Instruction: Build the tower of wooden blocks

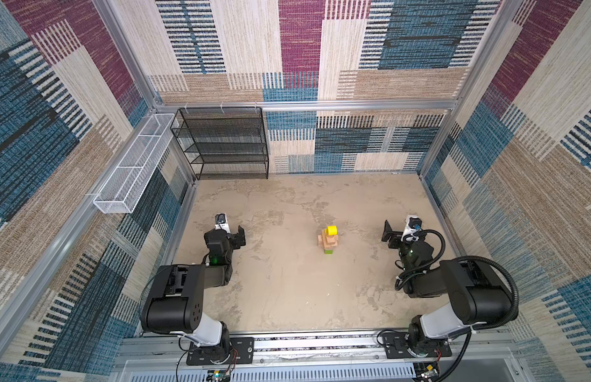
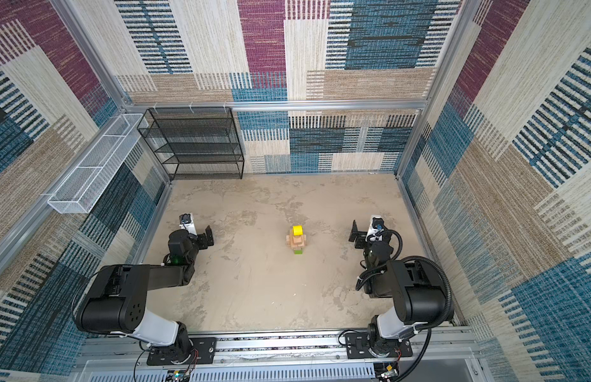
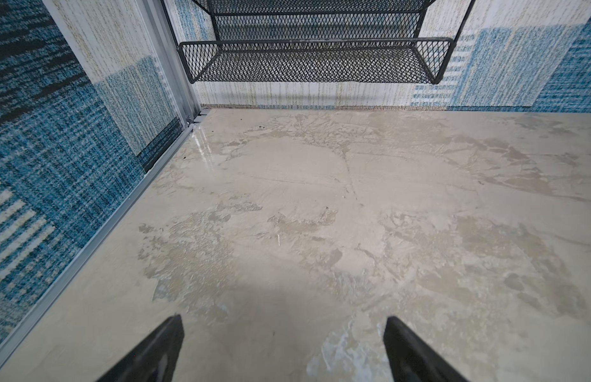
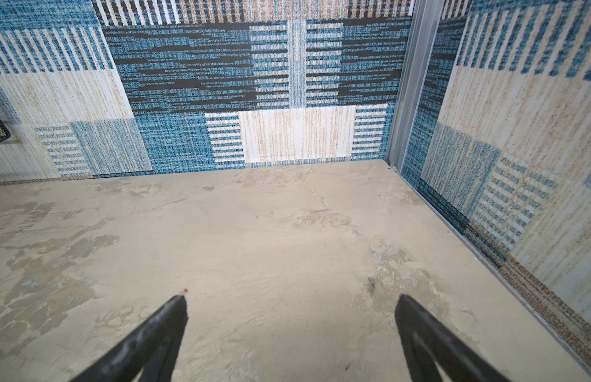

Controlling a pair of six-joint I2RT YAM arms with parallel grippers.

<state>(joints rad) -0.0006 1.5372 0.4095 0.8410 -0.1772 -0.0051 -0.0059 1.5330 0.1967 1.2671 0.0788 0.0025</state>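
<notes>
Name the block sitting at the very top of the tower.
The yellow block: it sits highest in both top views, above the tan bricks and the green block at the base.

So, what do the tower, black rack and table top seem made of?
The wood block tower: tan pieces look like bare matte wood; yellow top and green base look painted. The black rack: probably coated metal, by its diamond mesh and rods. The table top: hard, stone-patterned, slightly glossy; stone or laminate, cannot tell.
</notes>
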